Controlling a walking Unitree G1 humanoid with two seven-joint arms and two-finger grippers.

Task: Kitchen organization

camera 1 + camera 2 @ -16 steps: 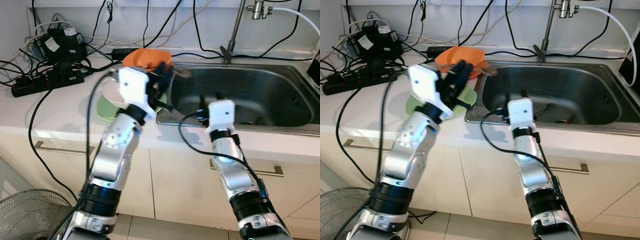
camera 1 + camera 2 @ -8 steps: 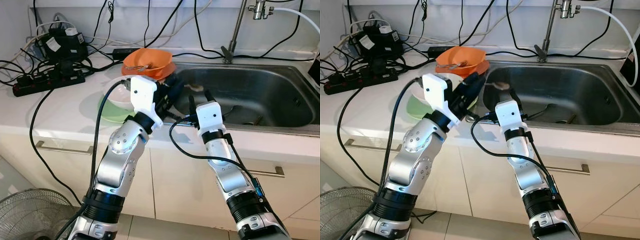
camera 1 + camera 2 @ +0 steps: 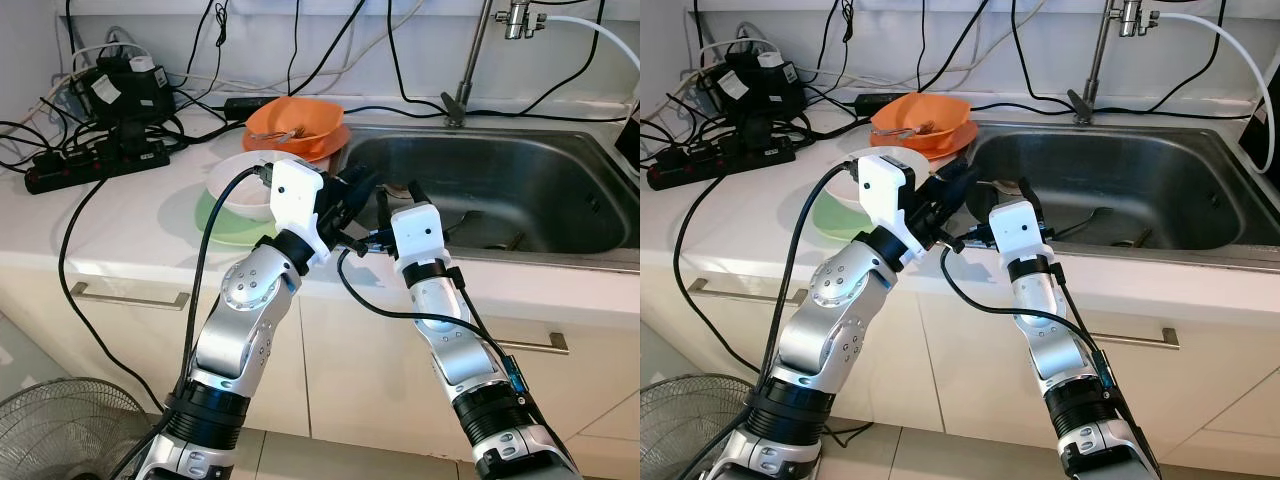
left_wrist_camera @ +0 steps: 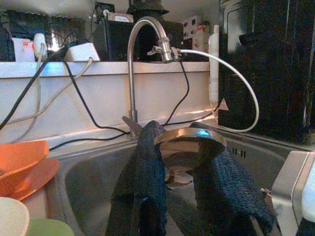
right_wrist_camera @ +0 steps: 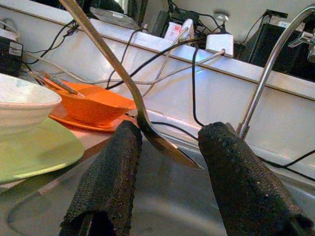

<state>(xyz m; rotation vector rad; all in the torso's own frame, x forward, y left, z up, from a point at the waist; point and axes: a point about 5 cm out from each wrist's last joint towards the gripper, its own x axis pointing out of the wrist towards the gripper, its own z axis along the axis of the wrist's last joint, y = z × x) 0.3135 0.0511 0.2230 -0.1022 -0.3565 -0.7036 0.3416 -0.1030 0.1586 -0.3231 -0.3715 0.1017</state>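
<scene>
Along the white countertop (image 3: 120,215) runs a stainless steel sink (image 3: 530,175), its basin sunk to the right of the dishes and its tall curved faucet (image 4: 140,42) rising from the back rim with a white hose looping off the spout. Left of the basin, a tangle of black cables and a power strip (image 3: 95,160) crowd the back corner of the counter. Nearer the sink stands an orange bowl (image 3: 295,120) on an orange plate, with a utensil resting inside it. Just in front of that, a white bowl (image 3: 240,190) sits on a green plate (image 3: 225,225), close to the basin's left edge.

Both silver arms reach up to the sink's front left corner, where the two grippers come nearly together. The left gripper (image 4: 179,167) has its black fingers (image 4: 142,182) closed on the handle of a metal spoon (image 4: 189,142), holding it over the left part of the basin; in the left wrist view the spoon's rounded head shows out past the two pads. The right gripper (image 5: 167,172) is just beside it, fingers parted, with the spoon's bowl end (image 5: 147,125) lying in the gap between them, close against one finger; whether it touches either pad I cannot tell. Down in the basin lies another dark utensil (image 3: 475,220), too dim to identify.
</scene>
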